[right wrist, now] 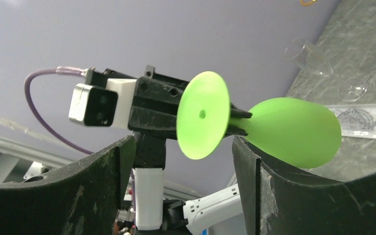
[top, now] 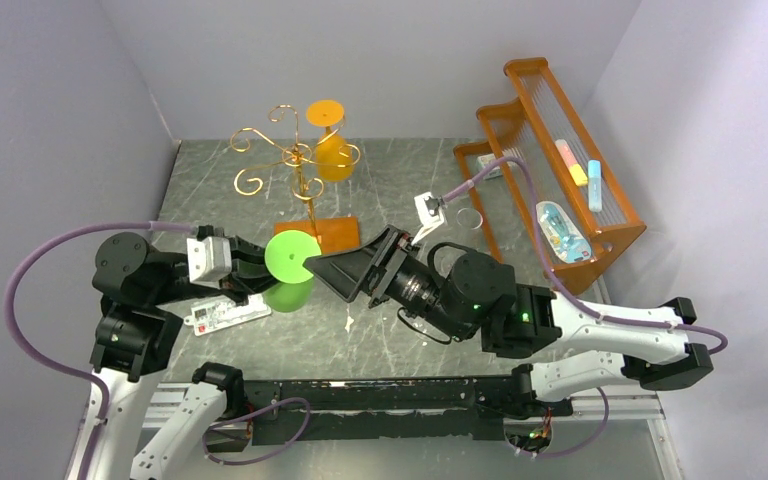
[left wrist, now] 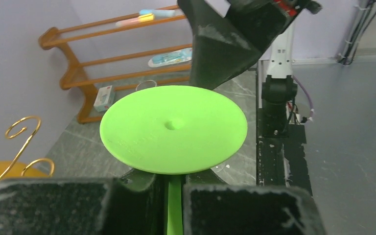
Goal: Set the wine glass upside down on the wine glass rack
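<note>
The left arm and right arm have black joints and white shells, trailing purple cables; the right gripper has black wedge fingers.

Lime-green wine glass; a second glass orange; rack gold wire, its base orange-brown; worktop dark grey with pale marble veining; shelf orange; walls pale lilac

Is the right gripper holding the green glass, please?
No, the right gripper is open; the left gripper clamps the green glass by its stem.
</note>
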Controlling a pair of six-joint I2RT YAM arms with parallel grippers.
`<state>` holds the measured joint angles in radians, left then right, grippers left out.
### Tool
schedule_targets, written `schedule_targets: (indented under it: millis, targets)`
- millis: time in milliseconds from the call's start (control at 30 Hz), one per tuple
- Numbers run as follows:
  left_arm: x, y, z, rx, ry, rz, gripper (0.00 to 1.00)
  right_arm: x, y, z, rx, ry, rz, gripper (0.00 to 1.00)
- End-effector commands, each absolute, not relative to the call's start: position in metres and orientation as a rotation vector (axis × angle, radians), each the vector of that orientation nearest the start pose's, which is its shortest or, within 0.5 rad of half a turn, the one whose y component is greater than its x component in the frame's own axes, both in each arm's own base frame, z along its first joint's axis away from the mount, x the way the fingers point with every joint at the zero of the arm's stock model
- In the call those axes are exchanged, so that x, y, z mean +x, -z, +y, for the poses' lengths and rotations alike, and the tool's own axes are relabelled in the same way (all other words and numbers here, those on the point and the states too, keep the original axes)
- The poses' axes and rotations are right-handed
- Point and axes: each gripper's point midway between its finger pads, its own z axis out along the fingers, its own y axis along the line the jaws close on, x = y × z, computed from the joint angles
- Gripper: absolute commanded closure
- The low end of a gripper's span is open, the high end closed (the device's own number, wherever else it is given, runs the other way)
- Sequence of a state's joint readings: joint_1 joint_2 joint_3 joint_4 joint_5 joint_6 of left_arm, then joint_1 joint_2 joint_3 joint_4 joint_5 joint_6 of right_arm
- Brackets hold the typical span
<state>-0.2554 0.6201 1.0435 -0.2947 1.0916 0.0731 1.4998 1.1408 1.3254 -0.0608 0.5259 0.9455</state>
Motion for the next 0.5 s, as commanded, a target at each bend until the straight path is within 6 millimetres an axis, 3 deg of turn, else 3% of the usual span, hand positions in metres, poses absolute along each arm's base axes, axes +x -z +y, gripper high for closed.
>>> schedule_targets:
  millis: [0, 167, 467]
  targets:
    - [0.100, -0.405, -0.196, 1.213, 0.970, 1.005, 0.95, 0.101, -0.441, 0.375, 0.225, -1.539, 1.748, 0.25]
    - [0.093, -0.404, -0.197, 1.208, 1.009, 0.985, 0.95, 0.101, -0.426, 0.382, 0.243, -1.568, 1.780, 0.31]
    - [0.083, -0.401, -0.196, 1.233, 1.026, 0.971, 0.95, 0.101, -0.413, 0.396, 0.290, -1.644, 1.812, 0.64]
